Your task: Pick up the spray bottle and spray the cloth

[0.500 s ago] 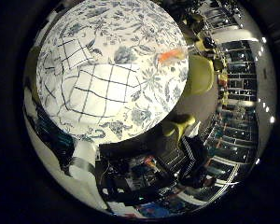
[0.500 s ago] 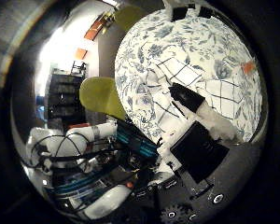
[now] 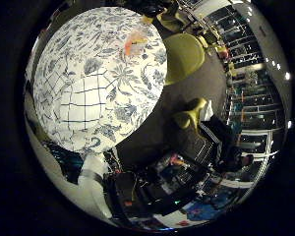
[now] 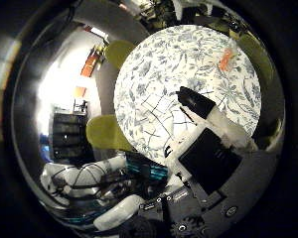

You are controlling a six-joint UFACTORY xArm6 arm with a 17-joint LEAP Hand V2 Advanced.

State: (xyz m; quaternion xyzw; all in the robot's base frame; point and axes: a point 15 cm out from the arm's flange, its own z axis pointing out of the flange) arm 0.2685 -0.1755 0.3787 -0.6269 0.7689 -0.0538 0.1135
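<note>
Round table (image 3: pixel 113 73) in a floral cloth is sitting well below the palm, yellow-green chairs (image 3: pixel 184 56) standing around it. White grid-checked cloth (image 3: pixel 83 101) is lying flat on the tabletop. Orange spray bottle (image 3: pixel 132 44) is lying near the table's far edge, well apart from the cloth. Hand (image 4: pixel 208 144) is hanging above, one finger extending straight, relaxed and gripping nothing.
</note>
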